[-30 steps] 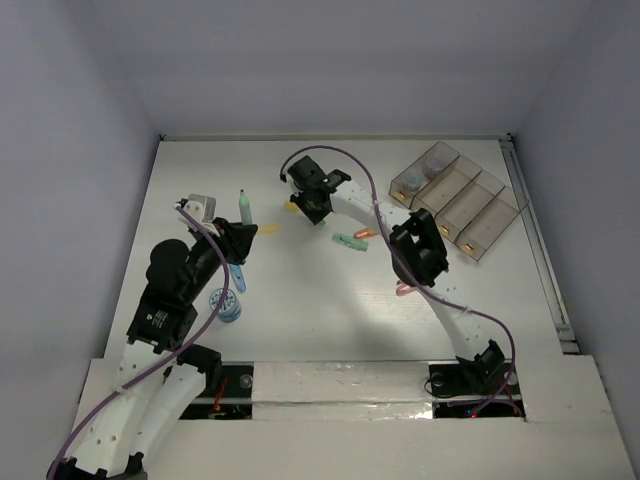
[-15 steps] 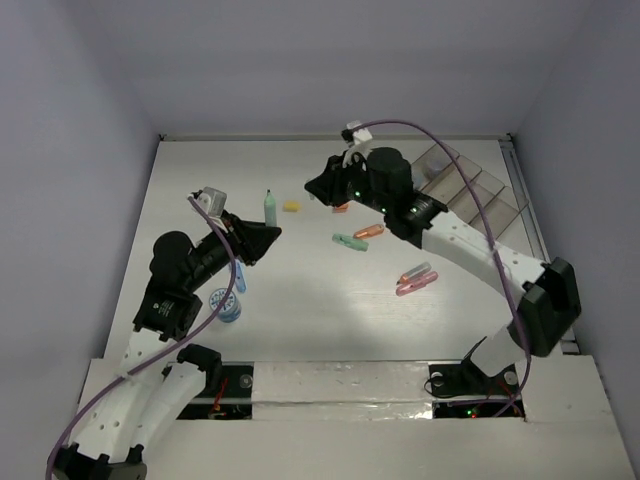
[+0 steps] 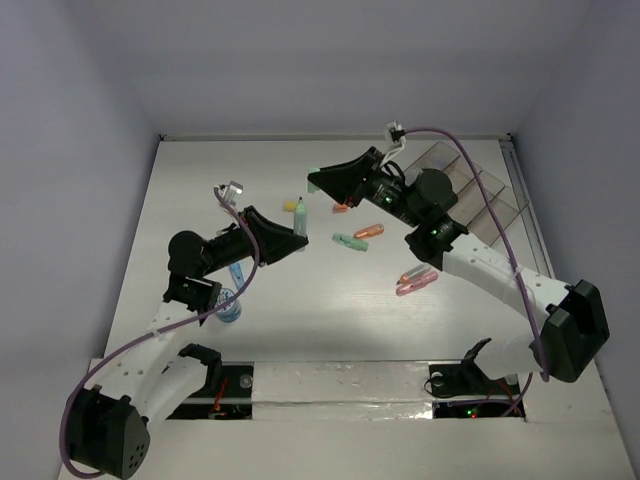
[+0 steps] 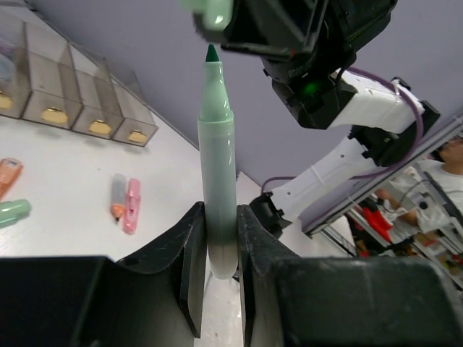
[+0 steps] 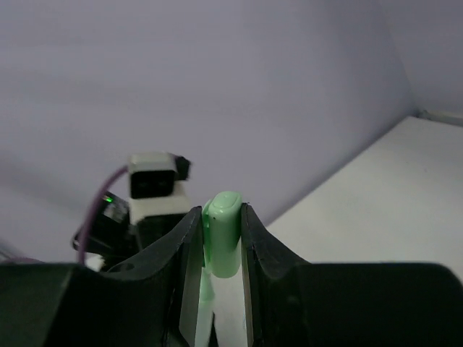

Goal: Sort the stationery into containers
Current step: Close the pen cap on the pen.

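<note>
Above the counter (image 3: 300, 300): we see the green marker (image 4: 217, 137) upright, cap (image 5: 222, 231) just over its tip.
Left fingers (image 4: 192, 260): pinching the marker's barrel.
Right fingers (image 5: 187, 260): pinching the cap.
Containers (image 4: 72, 94): counter's far right.

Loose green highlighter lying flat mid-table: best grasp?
Grip the green highlighter mid-barrel from straight above, jaws across its narrow width. It lies flat and slanted, so the wrist should turn to match. Probably stay off its right end, where an orange highlighter lies close.
</note>
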Controlling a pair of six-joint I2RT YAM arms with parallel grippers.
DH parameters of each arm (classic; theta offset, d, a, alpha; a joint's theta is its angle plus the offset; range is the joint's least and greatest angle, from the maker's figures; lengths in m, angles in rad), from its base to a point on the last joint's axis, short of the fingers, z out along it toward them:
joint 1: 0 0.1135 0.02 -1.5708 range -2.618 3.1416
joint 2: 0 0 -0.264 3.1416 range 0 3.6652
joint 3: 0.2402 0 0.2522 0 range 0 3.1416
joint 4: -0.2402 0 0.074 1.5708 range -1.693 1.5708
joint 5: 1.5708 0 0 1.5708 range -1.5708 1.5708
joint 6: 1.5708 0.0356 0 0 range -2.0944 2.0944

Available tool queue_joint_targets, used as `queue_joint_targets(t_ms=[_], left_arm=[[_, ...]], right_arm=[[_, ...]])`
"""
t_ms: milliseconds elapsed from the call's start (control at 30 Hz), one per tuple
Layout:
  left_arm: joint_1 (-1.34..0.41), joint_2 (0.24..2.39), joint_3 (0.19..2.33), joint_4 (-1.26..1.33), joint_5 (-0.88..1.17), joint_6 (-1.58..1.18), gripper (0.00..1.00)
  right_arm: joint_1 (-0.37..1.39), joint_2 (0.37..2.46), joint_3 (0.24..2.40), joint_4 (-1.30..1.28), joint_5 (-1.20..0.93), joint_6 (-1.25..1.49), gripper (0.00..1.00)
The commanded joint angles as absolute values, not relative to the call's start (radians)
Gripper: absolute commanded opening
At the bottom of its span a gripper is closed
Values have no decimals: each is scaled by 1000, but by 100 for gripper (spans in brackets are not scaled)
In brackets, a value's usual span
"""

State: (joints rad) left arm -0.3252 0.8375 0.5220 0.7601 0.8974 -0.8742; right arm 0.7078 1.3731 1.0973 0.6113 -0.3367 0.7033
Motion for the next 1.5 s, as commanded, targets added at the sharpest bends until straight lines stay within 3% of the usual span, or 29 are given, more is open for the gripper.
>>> queue_joint_targets(t_ms=[0, 400, 1467], left_arm=[[-314, 827, 508, 1028, 997, -972, 0], [-296, 936, 448, 1503, 1075, -1304, 0], [-268, 920, 466, 1463, 1080, -1256, 0]], right_arm=[[704, 1338, 1100, 788, -333, 785, 0], [704, 1463, 1123, 1115, -486, 992, 0], [723, 1572, 1111, 1235, -565, 1115, 0]])
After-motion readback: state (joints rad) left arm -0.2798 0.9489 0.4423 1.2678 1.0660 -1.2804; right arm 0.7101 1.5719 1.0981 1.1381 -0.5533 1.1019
